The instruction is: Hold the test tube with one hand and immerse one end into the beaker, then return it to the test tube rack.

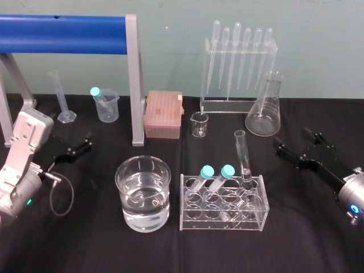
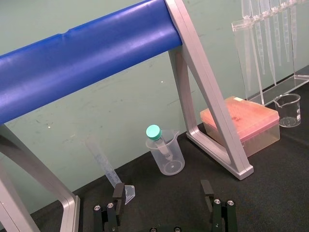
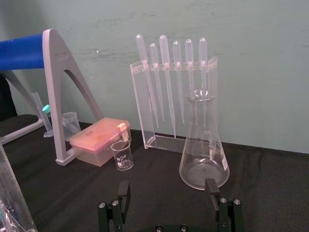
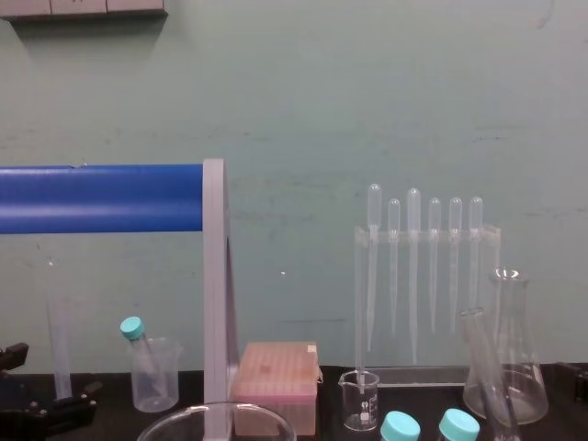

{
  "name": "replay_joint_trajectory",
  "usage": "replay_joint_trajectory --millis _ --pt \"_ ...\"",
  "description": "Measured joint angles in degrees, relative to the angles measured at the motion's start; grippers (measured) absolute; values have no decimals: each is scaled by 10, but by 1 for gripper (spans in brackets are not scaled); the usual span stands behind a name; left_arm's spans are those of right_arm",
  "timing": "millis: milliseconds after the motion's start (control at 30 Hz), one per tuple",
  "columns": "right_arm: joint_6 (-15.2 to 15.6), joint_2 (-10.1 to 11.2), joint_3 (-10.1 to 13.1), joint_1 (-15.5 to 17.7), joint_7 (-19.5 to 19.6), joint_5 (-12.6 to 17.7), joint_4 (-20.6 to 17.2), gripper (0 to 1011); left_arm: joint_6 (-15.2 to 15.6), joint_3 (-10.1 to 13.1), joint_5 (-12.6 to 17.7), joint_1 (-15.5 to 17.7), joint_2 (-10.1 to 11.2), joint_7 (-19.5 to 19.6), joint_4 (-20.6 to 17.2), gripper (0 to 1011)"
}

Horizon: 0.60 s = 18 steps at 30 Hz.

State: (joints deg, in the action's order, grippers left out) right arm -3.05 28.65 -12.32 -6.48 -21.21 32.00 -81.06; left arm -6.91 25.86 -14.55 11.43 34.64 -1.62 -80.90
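The test tube (image 1: pixel 242 156) stands at the right end of the rack (image 1: pixel 223 224), away from the beaker (image 1: pixel 143 193). The head view shows water in the beaker; the chest view shows its rim. In the wrist views, the left gripper (image 2: pixel 163 191) and right gripper (image 3: pixel 167 189) are wide open, holding nothing.

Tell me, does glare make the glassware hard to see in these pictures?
Head view: glints on the beaker, rim and water; the test tube reads clearly against black cloth. Chest view: pipettes nearly blend into the pale wall. Right wrist view: reflections on the flask.
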Motion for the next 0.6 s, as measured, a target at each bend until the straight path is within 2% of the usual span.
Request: replay_joint_trajectory --millis 600 --pt "-1 1 -1 0 0 0 -1 1000 0 0 0 0 0 0 0 1000"
